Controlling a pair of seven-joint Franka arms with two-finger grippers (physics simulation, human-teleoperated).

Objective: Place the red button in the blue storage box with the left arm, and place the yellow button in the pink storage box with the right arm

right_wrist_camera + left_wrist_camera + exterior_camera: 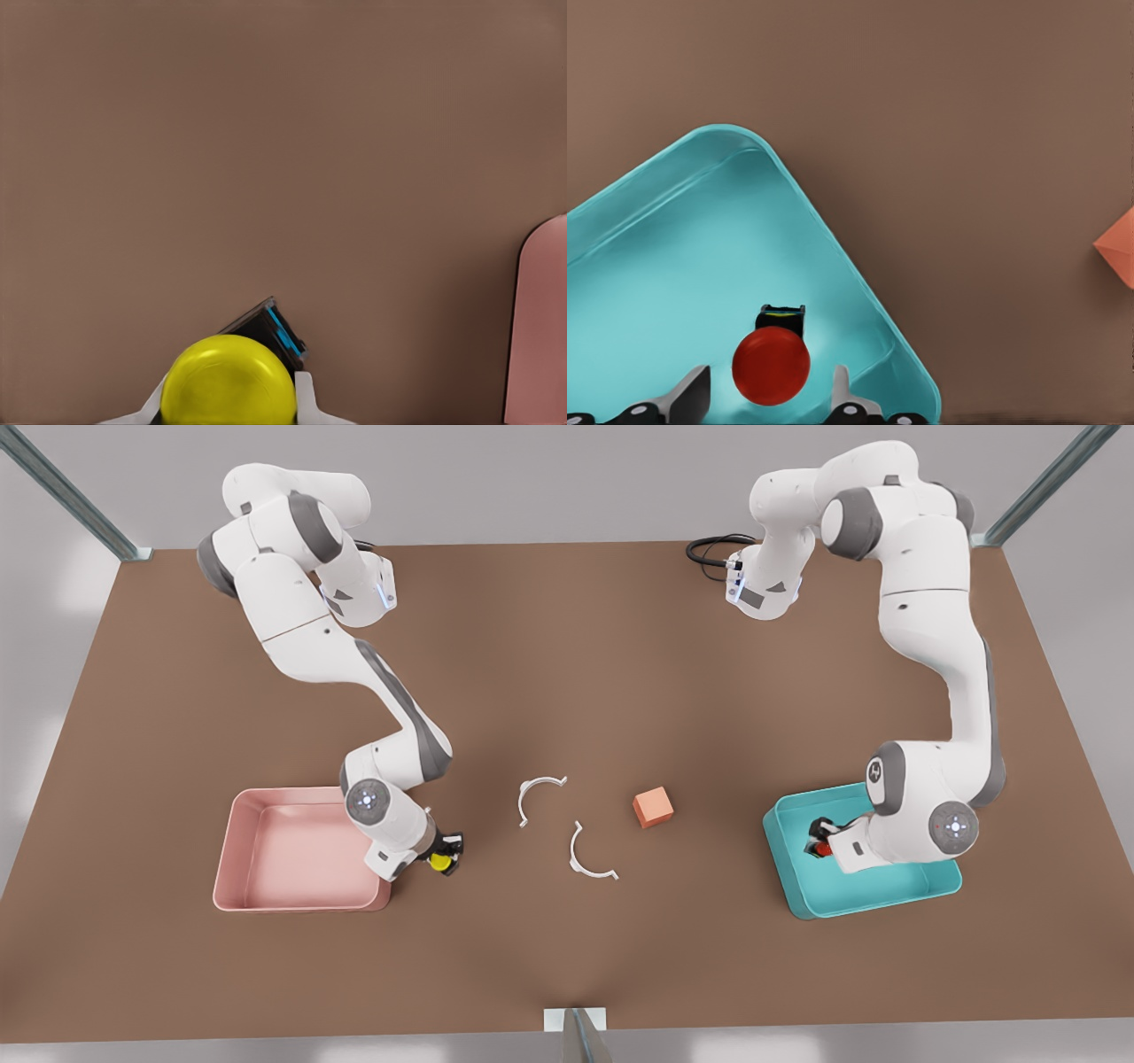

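Note:
The red button (771,365) lies inside the blue storage box (673,230), close to its wall. My left gripper (769,398) is open, one finger on each side of the button with a gap to each. In the front view this gripper (819,838) hangs low over the blue storage box (877,903) at the right, with the red button (824,850) under it. My right gripper (446,853) is shut on the yellow button (439,861), held over the table just right of the pink storage box (292,850). Its wrist view shows the yellow button (228,381) gripped and the pink storage box (540,328) beside it.
An orange-pink cube (653,807) sits on the brown table between the two boxes, also seen as a corner (1121,252) in the left wrist view. Two white curved clips (539,781) (592,872) lie near the table's middle. A black cable (709,549) loops at the back.

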